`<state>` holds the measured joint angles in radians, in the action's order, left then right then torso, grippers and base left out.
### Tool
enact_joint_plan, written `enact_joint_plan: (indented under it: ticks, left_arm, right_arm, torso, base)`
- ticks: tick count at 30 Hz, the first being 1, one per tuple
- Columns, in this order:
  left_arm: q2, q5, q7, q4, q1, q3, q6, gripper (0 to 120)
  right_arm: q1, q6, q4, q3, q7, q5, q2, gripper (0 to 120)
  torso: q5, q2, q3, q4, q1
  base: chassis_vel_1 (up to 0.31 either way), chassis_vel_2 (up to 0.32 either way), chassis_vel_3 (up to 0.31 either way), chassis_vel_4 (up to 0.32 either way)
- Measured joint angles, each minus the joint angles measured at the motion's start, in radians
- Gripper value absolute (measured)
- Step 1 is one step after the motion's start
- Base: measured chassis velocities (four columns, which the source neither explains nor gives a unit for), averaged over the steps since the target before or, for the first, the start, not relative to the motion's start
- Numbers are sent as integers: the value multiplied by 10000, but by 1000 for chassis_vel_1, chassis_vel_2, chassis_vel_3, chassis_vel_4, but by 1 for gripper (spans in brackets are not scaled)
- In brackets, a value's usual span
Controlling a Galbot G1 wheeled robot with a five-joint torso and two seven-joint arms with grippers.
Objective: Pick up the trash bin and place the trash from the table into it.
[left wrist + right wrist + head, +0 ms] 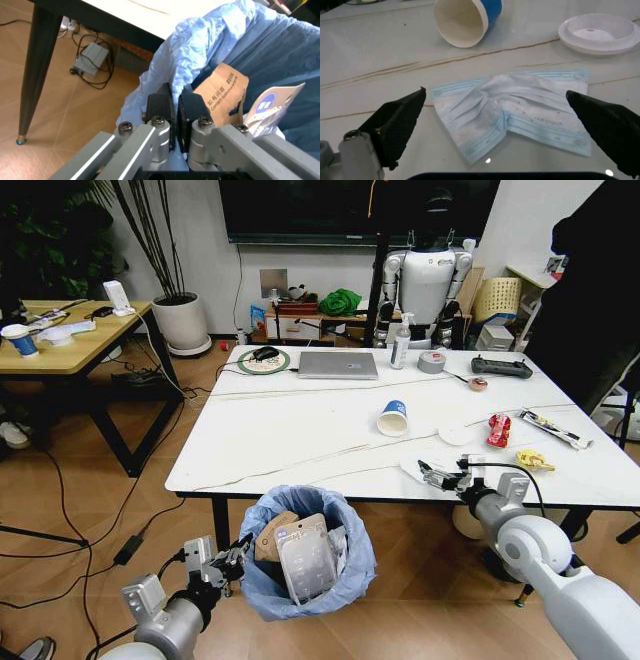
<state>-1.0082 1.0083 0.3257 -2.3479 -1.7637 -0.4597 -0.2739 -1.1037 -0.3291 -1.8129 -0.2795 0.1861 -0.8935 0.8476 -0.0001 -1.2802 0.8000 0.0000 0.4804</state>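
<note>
While at table (300, 435) edge | left gripper (172, 108) pinching bin (306, 555) bag rim | right gripper (505, 120) spread wide over mask (515, 108), near cup (465, 18), lid (597, 32)

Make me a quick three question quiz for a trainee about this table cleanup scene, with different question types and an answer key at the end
1. True or false: the left gripper is shut on the trash bin's bag rim.
2. Multiple choice: what lies on the table between the open fingers of the right gripper? A) a crumpled face mask B) a paper cup C) a round lid
3. Fill in: the paper cup lies on its ____.

Key:
1. True: the fingers pinch the light-blue bag at the rim.
2. A: the face mask lies flat between the fingers; the white lid sits farther off.
3. Side.
</note>
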Motion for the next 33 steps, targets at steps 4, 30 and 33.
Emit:
enact_joint_plan:
  ticks: [4,30,33]
  left_arm:
    - [-4,18,2,28,22,10,-3,0]
    - [-32,70,10,27,64,15,-11,0]
    - [-16,72,8,28,83,10,-10,0]
  right_arm:
    - [244,0,215,326,-38,54,27,100]
    - [96,72,852,244,-382,346,-72,34]
    - [-13,98,776,293,-392,399,-188,16]
  torso:
    - [0,0,0,-1,0]
    - [0,-1,-2,-1,-1]
    - [-2,-1,-2,-2,-1]
  base:
    - [0,0,0,0]
    - [0,0,0,0]
    - [0,0,0,0]
